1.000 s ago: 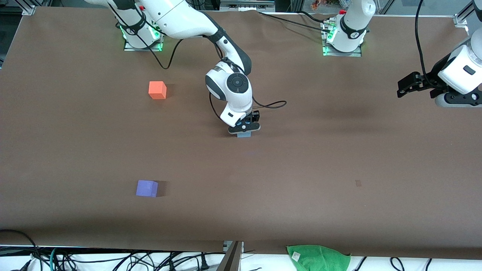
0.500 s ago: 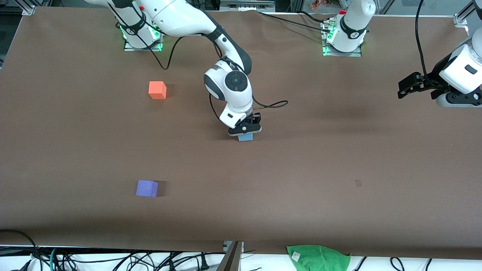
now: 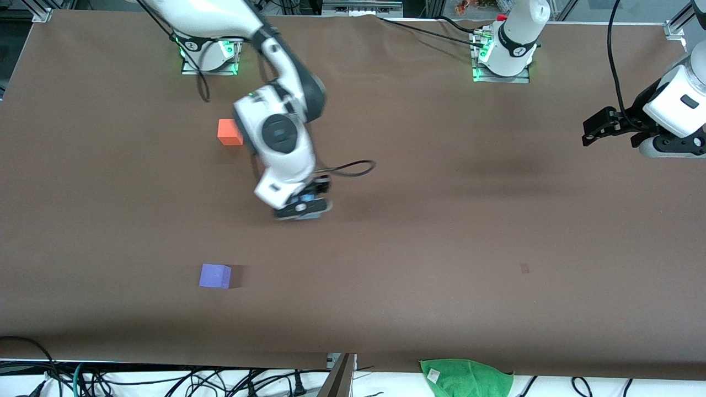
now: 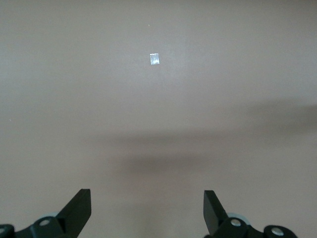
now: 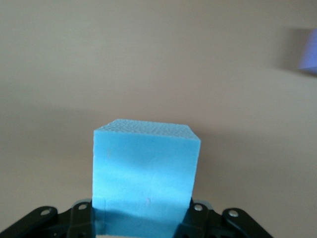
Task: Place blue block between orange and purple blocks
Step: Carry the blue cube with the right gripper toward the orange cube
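Observation:
My right gripper [image 3: 303, 212] is shut on the light blue block [image 5: 146, 173] and holds it above the table's middle, over bare table. In the front view only an edge of the blue block [image 3: 310, 217] shows under the fingers. The orange block [image 3: 227, 132] sits farther from the front camera, partly hidden by my right wrist. The purple block [image 3: 215, 275] sits nearer to the camera and shows at the edge of the right wrist view [image 5: 308, 52]. My left gripper [image 3: 591, 130] is open and empty and waits in the air at the left arm's end of the table; it also shows in its wrist view [image 4: 147, 201].
A green cloth [image 3: 466, 377] lies off the table's front edge, among cables. A small pale mark [image 3: 524, 268] is on the brown table [image 3: 441, 231]; it also shows in the left wrist view [image 4: 154, 59].
My right gripper has lifted the blue block and carried it toward the right arm's end of the table, closer to the orange and purple blocks. The left arm has barely moved.

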